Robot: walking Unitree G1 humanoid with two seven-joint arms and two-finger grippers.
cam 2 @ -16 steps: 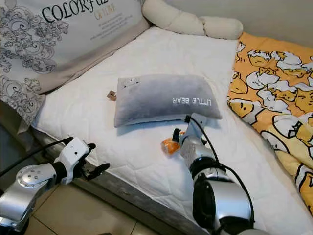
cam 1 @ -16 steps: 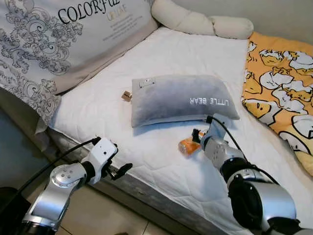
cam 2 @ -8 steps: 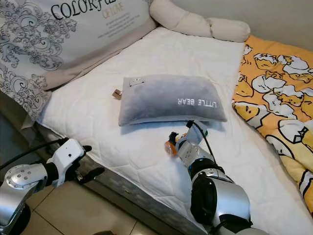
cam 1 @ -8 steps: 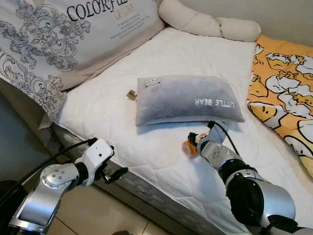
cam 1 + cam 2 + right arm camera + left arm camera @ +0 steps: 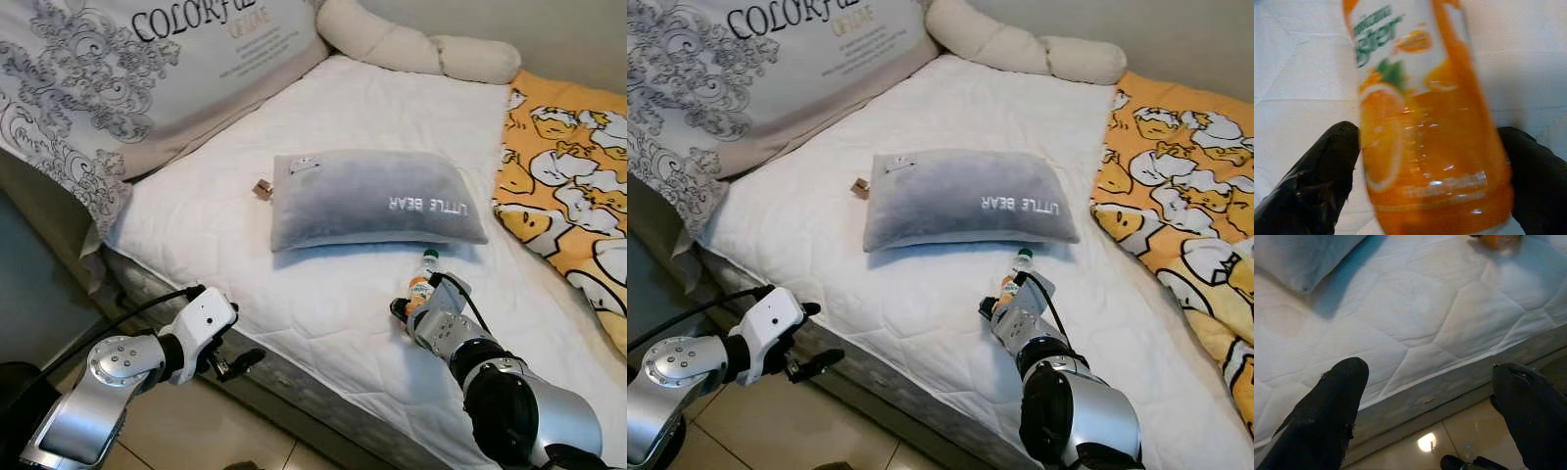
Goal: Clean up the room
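An orange juice bottle [image 5: 421, 280] with a green cap is held tilted just above the white quilted mattress [image 5: 323, 294], in front of the grey "LITTLE BEAR" pillow [image 5: 372, 196]. My right gripper [image 5: 413, 305] is shut on its lower part. In the right wrist view the bottle [image 5: 1425, 122] sits between the two black fingers [image 5: 1322, 171]. My left gripper [image 5: 235, 360] hangs open beside the mattress's front edge, over the floor. In the left wrist view its gripper [image 5: 1425, 382] holds nothing, and the bottle [image 5: 1498, 240] is at the picture's edge.
A large patterned cushion [image 5: 127, 69] leans at the bed's left. A cream bolster [image 5: 411, 44] lies at the back. A yellow cartoon blanket [image 5: 568, 186] covers the right side. A small brown object [image 5: 262, 187] lies by the pillow's left end. Tiled floor [image 5: 196, 431] runs below the bed edge.
The bottle was already held above the mattress in my right gripper; now it is held tilted in that gripper, cap toward the pillow, drawn a little toward me. The left arm has barely moved.
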